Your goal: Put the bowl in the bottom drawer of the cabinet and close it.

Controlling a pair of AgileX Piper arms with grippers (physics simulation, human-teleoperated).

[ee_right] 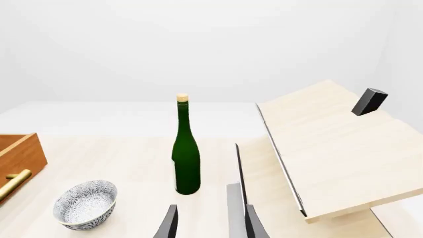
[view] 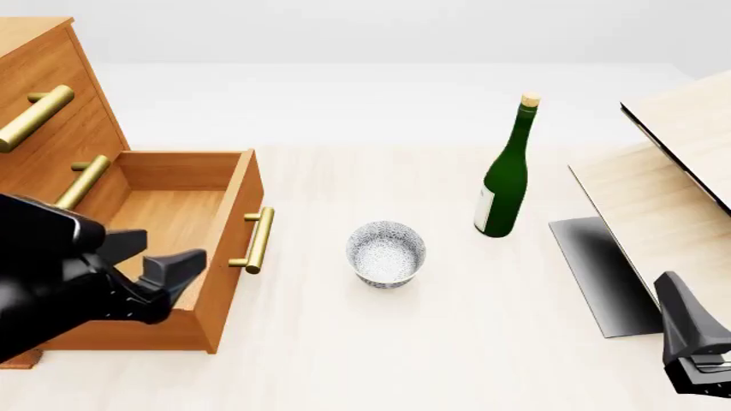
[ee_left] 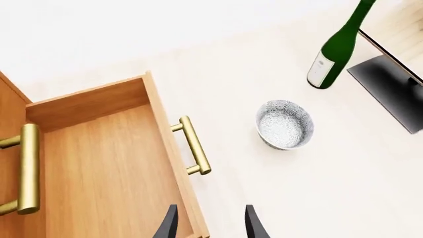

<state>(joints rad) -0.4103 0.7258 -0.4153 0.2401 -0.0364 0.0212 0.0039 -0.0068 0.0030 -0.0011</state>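
The bowl [view: 386, 253] is white with grey-blue speckles and stands upright on the table, between the cabinet [view: 46, 128] and a green bottle [view: 506, 171]. The bottom drawer [view: 171, 214] is pulled out and shows nothing inside; its brass handle [view: 259, 240] faces the bowl. My left gripper [view: 171, 248] hovers open over the drawer's near front corner. In the left wrist view its fingertips [ee_left: 168, 225] straddle the drawer's front panel, with the bowl [ee_left: 284, 124] ahead. My right gripper [ee_right: 211, 225] is open and low at the near right, with the bowl [ee_right: 86, 204] to its left.
The green bottle [ee_right: 186, 153] stands upright behind and right of the bowl. Pale wooden boards [view: 674, 197] lean at the right over a dark flat panel [view: 600, 274]. Two shut upper drawers with brass handles [view: 34, 120] sit above the open one.
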